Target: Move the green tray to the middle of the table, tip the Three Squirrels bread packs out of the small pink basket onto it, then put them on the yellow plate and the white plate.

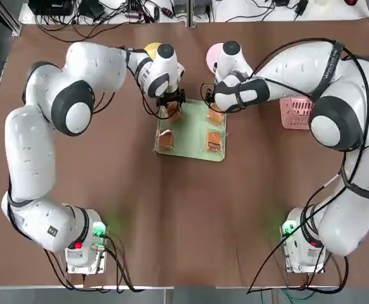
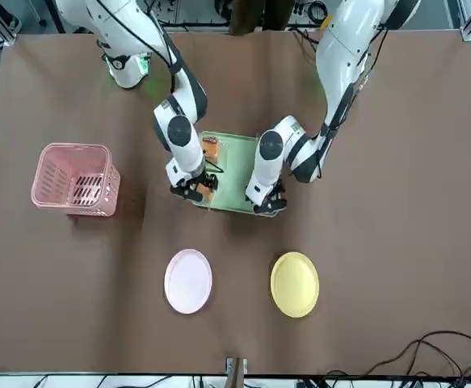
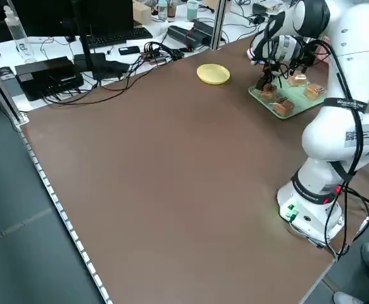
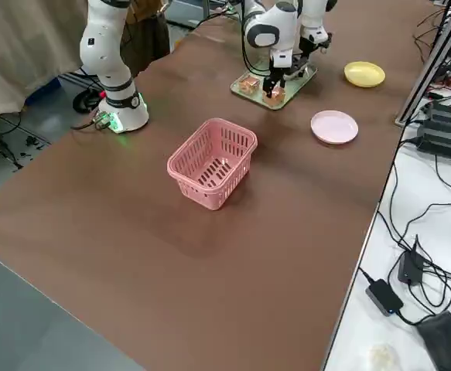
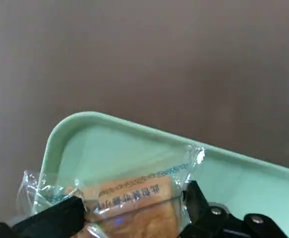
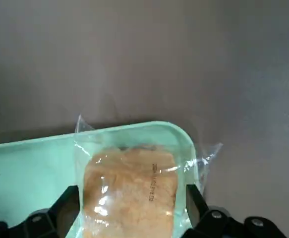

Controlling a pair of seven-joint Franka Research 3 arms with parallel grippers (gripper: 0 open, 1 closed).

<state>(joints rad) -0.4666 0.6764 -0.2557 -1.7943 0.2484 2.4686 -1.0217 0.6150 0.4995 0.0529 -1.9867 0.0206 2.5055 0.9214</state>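
The green tray (image 1: pixel 190 134) lies mid-table with several bread packs on it. My left gripper (image 1: pixel 171 104) is down at the tray's far left corner. Its open fingers (image 5: pixel 60 218) straddle a bread pack (image 5: pixel 134 198) and touch the wrapper ends. At the far right corner my right gripper (image 1: pixel 215 111) stands open around another pack (image 6: pixel 129 183). Two more packs (image 1: pixel 166 140) (image 1: pixel 214 140) lie on the near half of the tray. The small pink basket (image 1: pixel 296 112) stands upright to the right. Beyond the tray sit the yellow plate (image 2: pixel 295 284) and the white plate (image 2: pixel 188 280).
Both arms arch over the far half of the table (image 1: pixel 184 221). Cables and equipment line the far edge (image 1: pixel 108 12). The arm bases (image 1: pixel 86 244) (image 1: pixel 304 244) stand at the near edge.
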